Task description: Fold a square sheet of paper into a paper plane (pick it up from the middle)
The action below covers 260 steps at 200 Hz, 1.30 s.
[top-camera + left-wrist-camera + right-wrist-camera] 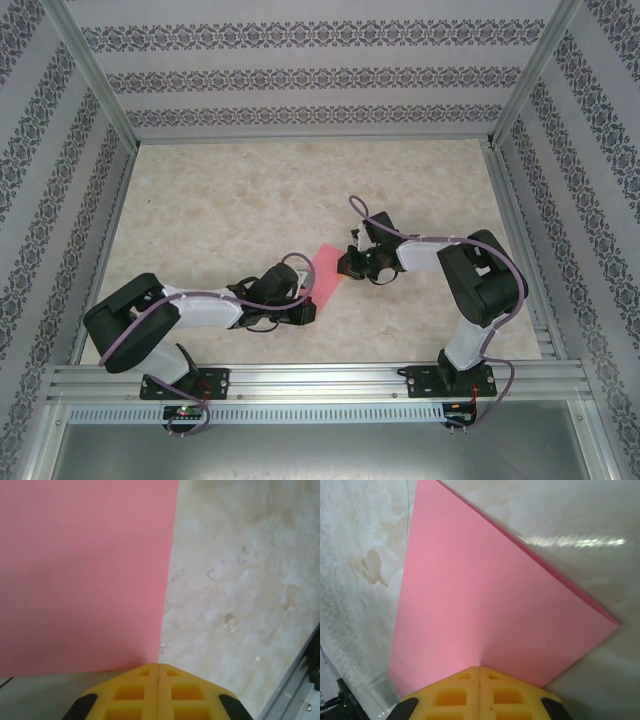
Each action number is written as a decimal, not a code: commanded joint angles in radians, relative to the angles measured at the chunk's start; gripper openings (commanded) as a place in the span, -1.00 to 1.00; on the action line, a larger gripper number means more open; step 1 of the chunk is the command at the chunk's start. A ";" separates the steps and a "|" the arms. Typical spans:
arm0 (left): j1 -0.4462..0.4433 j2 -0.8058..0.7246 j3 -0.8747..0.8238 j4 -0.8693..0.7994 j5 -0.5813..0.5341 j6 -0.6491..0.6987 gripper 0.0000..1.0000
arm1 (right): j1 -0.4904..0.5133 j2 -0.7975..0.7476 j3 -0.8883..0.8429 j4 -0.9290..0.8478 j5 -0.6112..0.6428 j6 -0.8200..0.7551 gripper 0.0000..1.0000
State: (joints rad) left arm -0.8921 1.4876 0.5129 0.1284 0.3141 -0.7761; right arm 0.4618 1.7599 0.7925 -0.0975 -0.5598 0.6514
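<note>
Left gripper (158,666): we see its yellow fingers pressed together, pinching a corner of the square sheet of paper (85,575).
Right gripper (480,669): its jaws are likewise squeezed together on the sheet's edge, where a faint pucker shows.
Sheet position: we find it spanning the gap between both grippers, over the middle of the table (220,200).
Risk, tearing: we judge that if the arms pull apart, such thin paper rips at the pinch points.
Risk, slipping: we think the left hold is marginal, so the corner could slide out.
Risk, creasing: uneven motion could buckle the sheet.
Materials: matte pink paper with crisp straight edges, ribbed yellow fingers, and a glossy marbled beige tabletop.
</note>
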 commanded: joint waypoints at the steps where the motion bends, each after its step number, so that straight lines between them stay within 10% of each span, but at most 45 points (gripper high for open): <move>1: -0.015 -0.063 0.051 0.014 -0.073 -0.049 -1.00 | -0.020 -0.044 0.012 -0.032 0.069 -0.021 -1.00; 163: -0.015 0.141 0.118 -0.060 -0.114 -0.140 -1.00 | 0.087 0.029 0.011 -0.008 -0.002 -0.058 -1.00; 260: -0.015 0.209 0.147 -0.254 -0.106 -0.161 -1.00 | -0.139 0.120 0.144 -0.064 0.093 -0.128 -1.00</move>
State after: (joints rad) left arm -0.8932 1.6417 0.6823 0.0246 0.1993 -0.9195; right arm 0.3756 1.8191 0.8642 -0.1265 -0.5964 0.5808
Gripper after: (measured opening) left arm 0.057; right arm 0.049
